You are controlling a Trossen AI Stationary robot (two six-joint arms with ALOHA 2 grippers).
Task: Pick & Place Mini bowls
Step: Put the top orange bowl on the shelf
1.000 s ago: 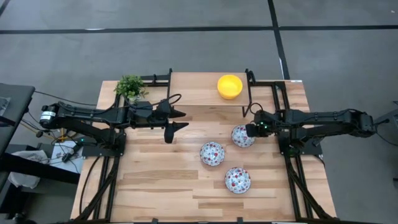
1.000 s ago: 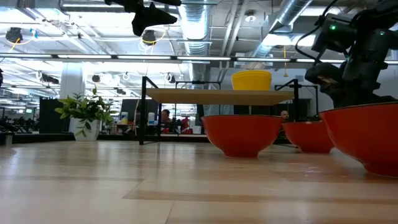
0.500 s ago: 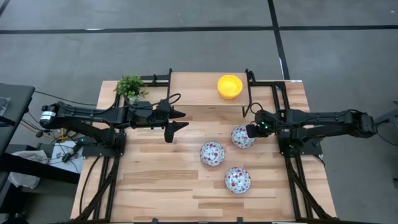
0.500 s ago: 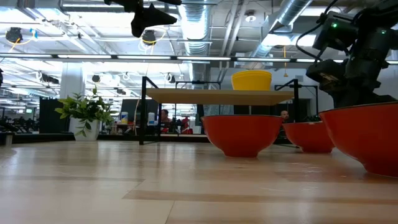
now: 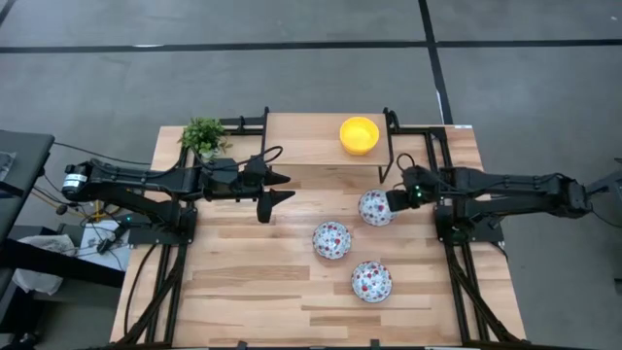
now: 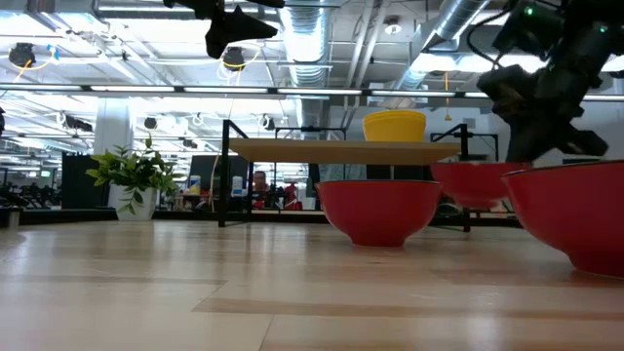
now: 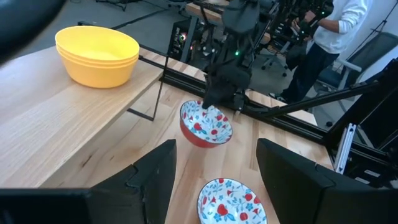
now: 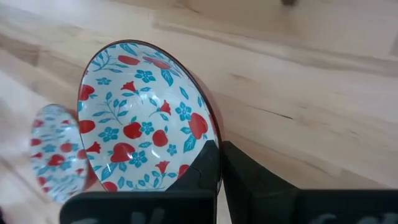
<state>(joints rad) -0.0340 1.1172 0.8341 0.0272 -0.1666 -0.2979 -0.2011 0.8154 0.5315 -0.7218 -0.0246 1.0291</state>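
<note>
Three white floral mini bowls with red outsides show. My right gripper point(image 5: 391, 202) is shut on one of them point(image 5: 374, 207), which is off the table and tilted point(image 7: 205, 123). The other two point(image 5: 331, 239) point(image 5: 371, 281) sit on their bases on the table. A stack of yellow mini bowls point(image 5: 359, 134) stands on the raised wooden shelf at the far edge. My left gripper point(image 5: 288, 187) hovers open, high over the table's left half, touching nothing. My right gripper pinches the floral bowl's rim point(image 8: 210, 138) on the side toward the table's right, one finger point(image 8: 205, 168) inside the bowl and one point(image 8: 249, 177) outside. The fingers come from the right, slanting down. The bowl is lifted clear point(image 6: 478, 183) and tips away from the gripper.
A small potted plant point(image 5: 204, 136) stands at the far left corner. The shelf point(image 5: 311, 146) rests on black metal legs point(image 5: 391, 146) near my right gripper. Black frame rails run along both table sides. People and chairs show beyond the table in the left wrist view.
My right gripper has risen and moved slightly toward the far edge, keeping its hold. The floral bowl, which rested on the table, is now lifted clear and tilted.
</note>
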